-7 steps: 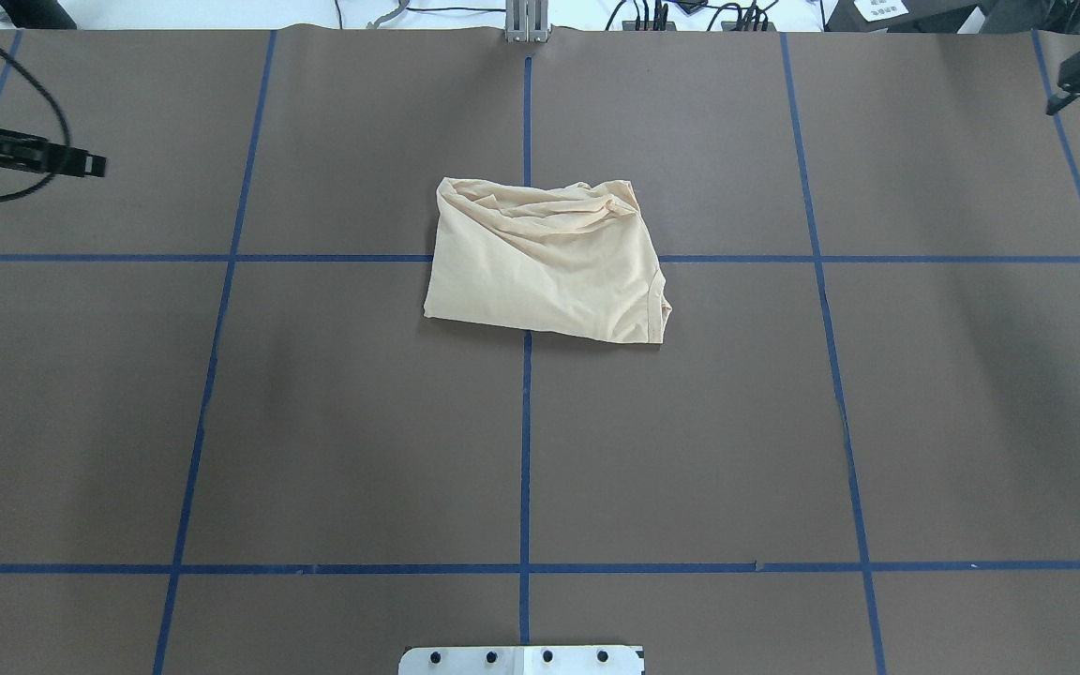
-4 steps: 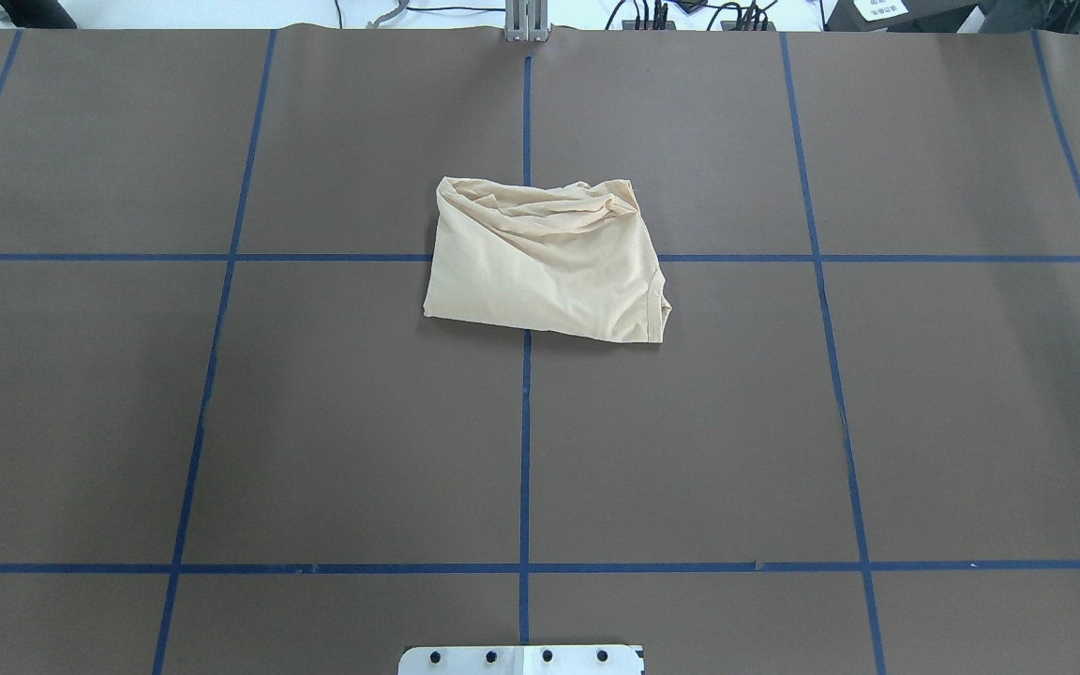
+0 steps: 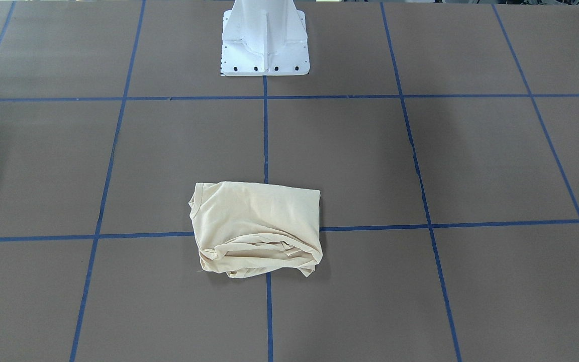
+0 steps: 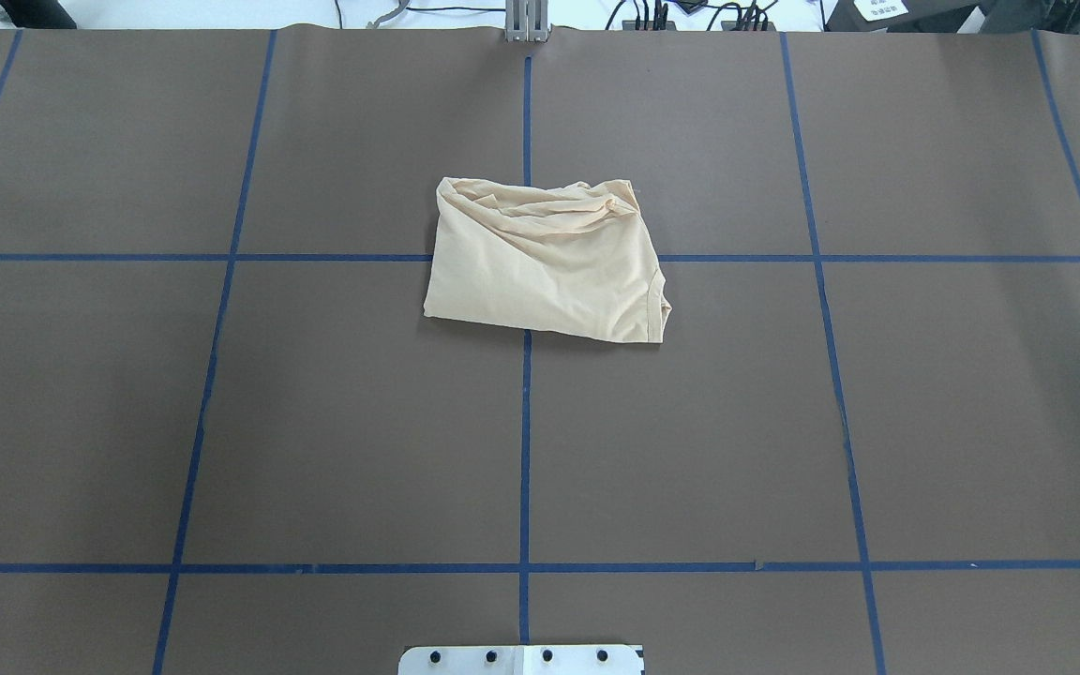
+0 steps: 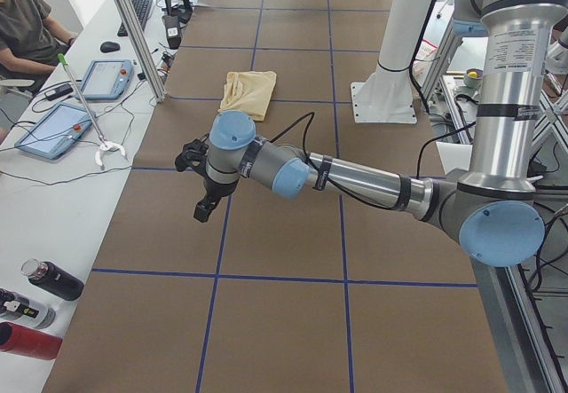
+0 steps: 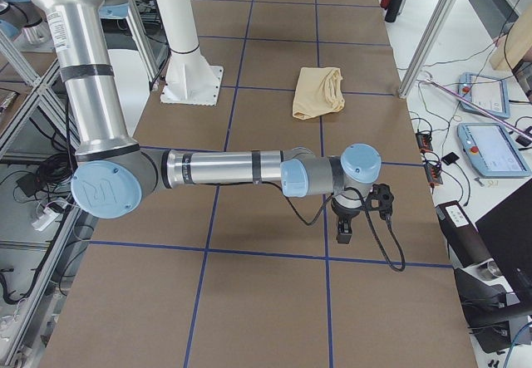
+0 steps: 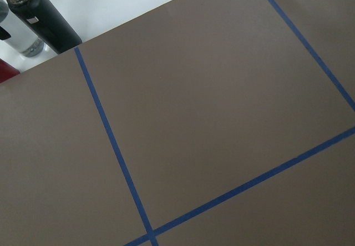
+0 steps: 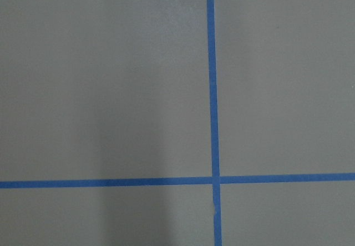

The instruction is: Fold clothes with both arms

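Note:
The pale yellow T-shirt [image 4: 545, 267] lies folded into a rough rectangle at the table's middle, bunched along its far edge; its print and neck label are hidden. It also shows in the front view [image 3: 257, 229], the left side view [image 5: 249, 91] and the right side view [image 6: 317, 91]. The left gripper [image 5: 206, 207] hangs over the table's left end, far from the shirt. The right gripper [image 6: 343, 231] hangs over the right end, also far from it. Both show only in side views, so I cannot tell whether they are open or shut. The wrist views show the brown mat, and the left one also shows bottles beyond its edge.
The brown mat carries a blue tape grid [image 4: 526, 450]. The white pedestal base [image 3: 265, 40] stands at the robot's side. Bottles [image 5: 53, 279] and control tablets [image 5: 102, 78] sit beyond the far edge, near a seated operator [image 5: 27, 20].
Both grippers, at the overhead view's far left and right edges one second ago, have moved out of that view. The shirt has not moved.

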Motion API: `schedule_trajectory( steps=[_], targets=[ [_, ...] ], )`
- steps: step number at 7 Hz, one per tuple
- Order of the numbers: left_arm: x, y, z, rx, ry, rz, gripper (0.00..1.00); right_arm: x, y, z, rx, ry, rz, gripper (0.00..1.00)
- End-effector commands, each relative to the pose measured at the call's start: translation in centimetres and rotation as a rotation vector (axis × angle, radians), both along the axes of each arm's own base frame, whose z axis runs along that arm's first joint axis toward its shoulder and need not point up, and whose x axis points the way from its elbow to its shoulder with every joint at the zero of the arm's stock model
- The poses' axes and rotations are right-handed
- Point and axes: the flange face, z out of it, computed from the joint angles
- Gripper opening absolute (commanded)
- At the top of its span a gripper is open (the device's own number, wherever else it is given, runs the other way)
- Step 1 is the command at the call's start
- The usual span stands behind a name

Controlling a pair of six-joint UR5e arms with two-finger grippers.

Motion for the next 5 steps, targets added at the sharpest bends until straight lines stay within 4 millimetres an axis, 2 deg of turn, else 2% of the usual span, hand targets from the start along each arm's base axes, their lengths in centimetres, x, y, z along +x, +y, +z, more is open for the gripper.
schedule_trajectory(
  steps=[1, 2, 3, 4, 5],
  targets=[
    [-0.1, 3.0, 3.7, -0.081, 0.001, 0.0, 1.0, -2.1, 0.1, -1.5, 0.006, 0.001, -0.035, 1.0],
    [-0.1, 3.5, 4.2, -0.082, 0.0, -0.001, 1.0, -1.9, 0.7, -1.9, -0.006, 0.013, -0.035, 1.0],
    [-0.1, 4.1, 5.3, -0.103, -0.008, -0.003, 1.0, -1.8, 2.8, -2.2, 0.003, 0.017, -0.034, 1.0],
    [0.0, 4.2, 5.4, -0.119, 0.002, -0.002, 0.99, -1.7, 3.6, -2.8, 0.003, 0.015, -0.034, 1.0],
    [0.0, 4.2, 6.7, -0.142, 0.003, 0.003, 1.0, -1.7, 3.7, -3.1, -0.006, 0.017, -0.034, 1.0]
  ],
)
